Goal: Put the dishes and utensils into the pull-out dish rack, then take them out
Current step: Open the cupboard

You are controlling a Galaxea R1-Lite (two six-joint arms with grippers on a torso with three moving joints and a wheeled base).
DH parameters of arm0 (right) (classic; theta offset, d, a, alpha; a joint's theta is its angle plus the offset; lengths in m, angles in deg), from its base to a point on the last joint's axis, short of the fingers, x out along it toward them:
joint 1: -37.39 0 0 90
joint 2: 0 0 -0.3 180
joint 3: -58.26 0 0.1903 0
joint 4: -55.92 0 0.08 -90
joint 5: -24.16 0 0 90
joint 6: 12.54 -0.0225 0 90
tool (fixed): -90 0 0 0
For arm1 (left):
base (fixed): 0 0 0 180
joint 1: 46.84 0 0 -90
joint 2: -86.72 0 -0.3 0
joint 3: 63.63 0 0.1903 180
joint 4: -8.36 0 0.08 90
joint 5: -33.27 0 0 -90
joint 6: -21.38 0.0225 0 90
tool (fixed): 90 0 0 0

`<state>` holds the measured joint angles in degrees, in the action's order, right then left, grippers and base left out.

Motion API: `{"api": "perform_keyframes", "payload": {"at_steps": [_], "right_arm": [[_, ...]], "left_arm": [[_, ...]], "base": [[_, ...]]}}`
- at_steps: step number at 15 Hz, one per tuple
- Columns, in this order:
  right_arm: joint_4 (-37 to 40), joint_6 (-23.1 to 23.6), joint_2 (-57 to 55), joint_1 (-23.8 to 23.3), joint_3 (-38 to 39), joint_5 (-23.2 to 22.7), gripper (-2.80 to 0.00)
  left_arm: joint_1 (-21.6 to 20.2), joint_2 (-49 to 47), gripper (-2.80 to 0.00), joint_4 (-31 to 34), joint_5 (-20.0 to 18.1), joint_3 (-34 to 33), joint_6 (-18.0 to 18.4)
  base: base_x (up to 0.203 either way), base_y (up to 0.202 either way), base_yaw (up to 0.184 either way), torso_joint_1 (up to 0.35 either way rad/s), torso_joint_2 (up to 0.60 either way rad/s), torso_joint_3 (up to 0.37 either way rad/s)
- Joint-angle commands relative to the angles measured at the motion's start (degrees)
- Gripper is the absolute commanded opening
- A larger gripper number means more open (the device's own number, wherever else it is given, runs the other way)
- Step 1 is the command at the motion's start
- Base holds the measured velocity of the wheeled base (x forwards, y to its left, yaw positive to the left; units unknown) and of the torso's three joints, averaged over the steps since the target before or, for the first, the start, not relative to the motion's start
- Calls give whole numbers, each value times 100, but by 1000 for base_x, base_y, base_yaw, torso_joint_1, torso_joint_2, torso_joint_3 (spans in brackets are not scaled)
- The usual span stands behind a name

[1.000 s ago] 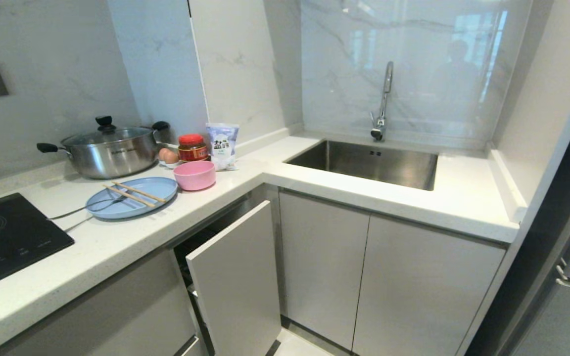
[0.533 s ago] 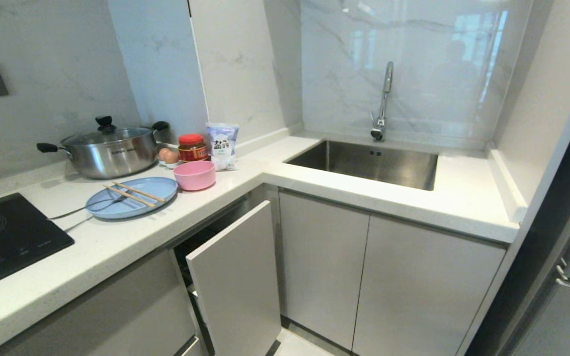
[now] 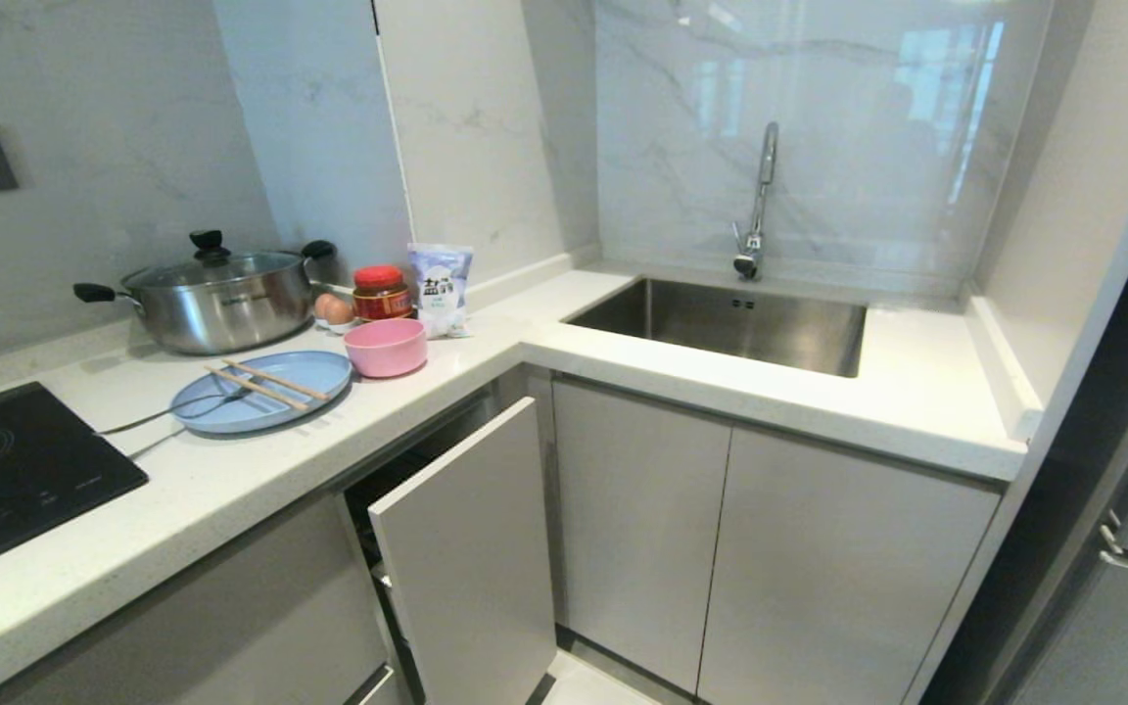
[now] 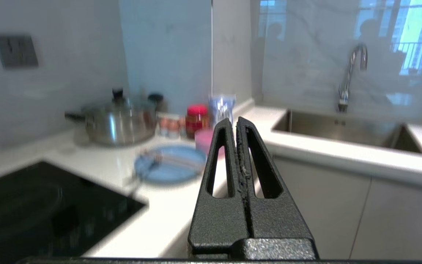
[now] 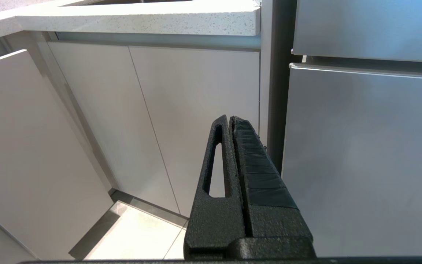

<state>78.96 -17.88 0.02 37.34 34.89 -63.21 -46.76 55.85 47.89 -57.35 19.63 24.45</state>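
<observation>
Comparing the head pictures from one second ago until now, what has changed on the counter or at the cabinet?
Nothing visibly changed. The blue plate with the chopsticks on it, the pink bowl beside it and the pot behind stand where they were, and the cabinet front is pulled out as before. Neither arm appears in the head view.

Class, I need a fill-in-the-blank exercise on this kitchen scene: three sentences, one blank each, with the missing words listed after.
1. The wooden chopsticks lie across the light-blue ____.
2. The pink bowl stands on the counter right beside the plate, and its colour is ____.
3. The left end effector is ____, its fingers pressed together and holding nothing.

Missing words: plate; pink; shut
</observation>
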Motion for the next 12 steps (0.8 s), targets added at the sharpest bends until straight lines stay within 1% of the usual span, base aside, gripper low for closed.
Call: {"api": "perform_keyframes", "payload": {"at_steps": [1, 3, 5, 6, 7, 9, 11, 12], "right_arm": [[-2, -2, 24, 3, 0, 2, -280], [-2, -2, 24, 4, 0, 9, -280], [-2, -2, 24, -4, 0, 6, -280], [-2, -2, 24, -3, 0, 1, -280], [-2, -2, 24, 5, 0, 0, -280], [-2, -2, 24, 3, 0, 0, -280], [-2, -2, 24, 4, 0, 6, -280], [-2, -2, 24, -2, 0, 5, -280]], "left_arm": [[6, -1826, -280, 35, 0, 1205, -49], [77, -2727, -280, 59, 0, 1716, -348], [354, -3533, -280, 87, 1, 1927, -988], [486, -3908, -280, 86, 5, 2002, -1205], [738, -4312, -280, 97, 30, 2077, -1409], [1155, -5112, -280, 107, 252, 2167, -1822], [1449, -5939, -280, 108, 597, 2209, -2070], [1555, -6278, -280, 108, 689, 2236, -2203]], "base": [[0, 0, 0, 0, 0, 0], [0, 0, 0, 0, 0, 0], [0, 0, 0, 0, 0, 0], [0, 0, 0, 0, 0, 0], [0, 0, 0, 0, 0, 0], [0, 0, 0, 0, 0, 0], [0, 0, 0, 0, 0, 0], [0, 0, 0, 0, 0, 0]]}}
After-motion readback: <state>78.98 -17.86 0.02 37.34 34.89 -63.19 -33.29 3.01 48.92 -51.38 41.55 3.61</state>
